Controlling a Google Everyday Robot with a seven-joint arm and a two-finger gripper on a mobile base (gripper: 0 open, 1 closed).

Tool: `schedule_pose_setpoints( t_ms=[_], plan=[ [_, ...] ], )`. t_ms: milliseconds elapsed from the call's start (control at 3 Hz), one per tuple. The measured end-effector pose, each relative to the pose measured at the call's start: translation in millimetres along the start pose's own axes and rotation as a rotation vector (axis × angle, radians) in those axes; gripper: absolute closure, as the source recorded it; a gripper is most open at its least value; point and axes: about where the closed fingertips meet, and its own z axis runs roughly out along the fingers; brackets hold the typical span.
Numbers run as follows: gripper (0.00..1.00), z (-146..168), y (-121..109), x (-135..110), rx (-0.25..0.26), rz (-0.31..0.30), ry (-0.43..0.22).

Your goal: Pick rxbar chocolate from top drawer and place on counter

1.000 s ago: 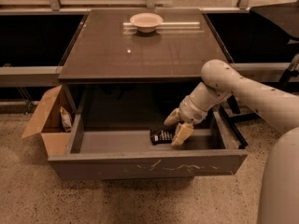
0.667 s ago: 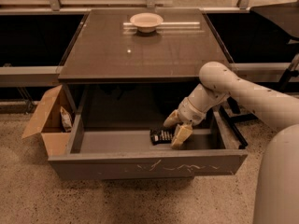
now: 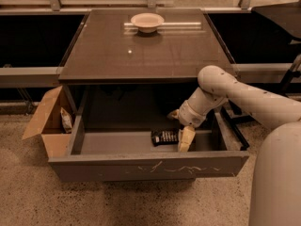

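Observation:
The top drawer (image 3: 141, 166) is pulled out below the counter (image 3: 141, 55). Its grey front panel has white scratch marks. The rxbar chocolate (image 3: 163, 137), a flat black wrapper with pale lettering, lies on the drawer floor right of the middle. My gripper (image 3: 180, 126) is down inside the drawer, open, just right of the bar. One finger (image 3: 186, 139) rests by the bar's right end, and the other finger (image 3: 173, 113) is further back. The bar lies flat and is not lifted.
A white bowl (image 3: 147, 21) sits at the back of the counter. An open brown cardboard box (image 3: 47, 121) stands on the floor left of the drawer, with a light snack bag (image 3: 66, 120) in it. Dark frames and rails flank the counter on both sides.
The gripper has opened wider. The arm has shifted very slightly, and the gripper stays in the drawer by the bar.

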Motion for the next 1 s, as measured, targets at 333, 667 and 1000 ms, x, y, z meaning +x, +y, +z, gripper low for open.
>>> schedule_pose_setpoints(
  t_ms=[333,667,1000],
  plan=[
    [0.19,11.3,-4.8,4.2,-0.01,0.003,0.008],
    [0.44,17.5,-6.3,2.7,0.009,-0.003,0.033],
    [0.67,11.5,-5.1,-1.8,0.011,-0.005,0.036]
  ],
)
